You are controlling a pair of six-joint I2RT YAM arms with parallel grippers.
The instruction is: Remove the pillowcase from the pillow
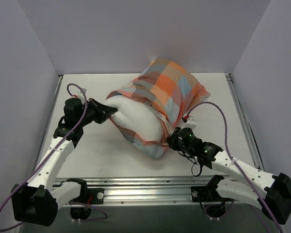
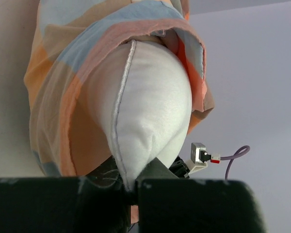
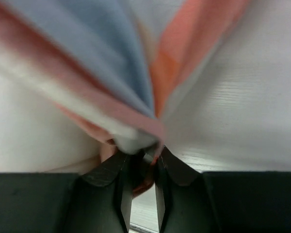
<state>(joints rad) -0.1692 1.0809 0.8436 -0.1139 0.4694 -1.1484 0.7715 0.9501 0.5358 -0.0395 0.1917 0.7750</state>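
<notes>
The white pillow [image 1: 132, 115] lies in the middle of the table, its left end bare. The checked orange, blue and grey pillowcase [image 1: 168, 86] covers its right and far part. My left gripper [image 1: 109, 112] is shut on the pillow's bare left corner. In the left wrist view the seamed white corner of the pillow [image 2: 150, 111] runs down between the left gripper's [image 2: 131, 188] shut fingers, with the pillowcase [image 2: 58, 102] bunched behind it. My right gripper [image 1: 171, 141] is at the pillowcase's near hem. In the right wrist view the right gripper [image 3: 141, 158] is shut on a gathered fold of the pillowcase [image 3: 111, 73].
White walls enclose the table [image 1: 97, 150] on the left, back and right. A metal rail [image 1: 150, 187] runs along the near edge between the arm bases. A purple cable [image 1: 218, 114] loops over the table's right side. A small grey connector [image 2: 202, 154] shows beside the pillow.
</notes>
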